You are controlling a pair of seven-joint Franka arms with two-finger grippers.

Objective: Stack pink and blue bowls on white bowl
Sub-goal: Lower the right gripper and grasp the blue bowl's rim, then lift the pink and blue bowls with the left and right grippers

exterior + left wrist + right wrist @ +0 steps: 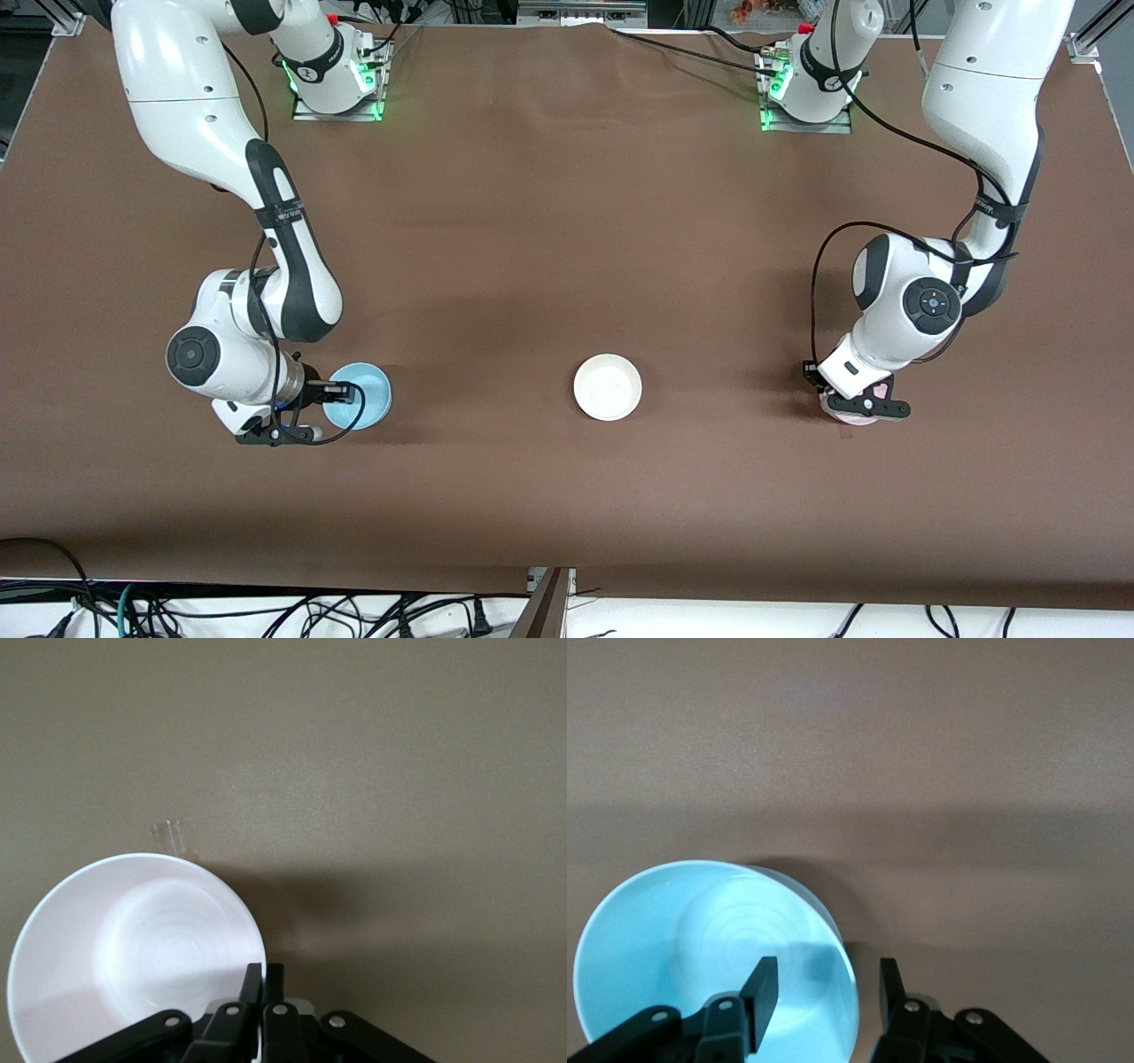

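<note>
The white bowl (607, 387) sits upright near the middle of the table. The blue bowl (368, 394) stands toward the right arm's end. My right gripper (323, 409) is down at it and open: one finger (764, 979) is inside the blue bowl (682, 948), the other is outside, and the rim is between them untouched (828, 979). The pink bowl (852, 417) sits toward the left arm's end, mostly hidden under my left gripper (864, 399). In the left wrist view that gripper (264, 973) is shut on the rim of the pale pink bowl (133, 939).
The brown cloth-covered table (567, 221) carries only the three bowls, all in a row about equally near the front camera. The arm bases (337, 84) stand along the edge away from the camera. Cables (266, 611) hang below the near edge.
</note>
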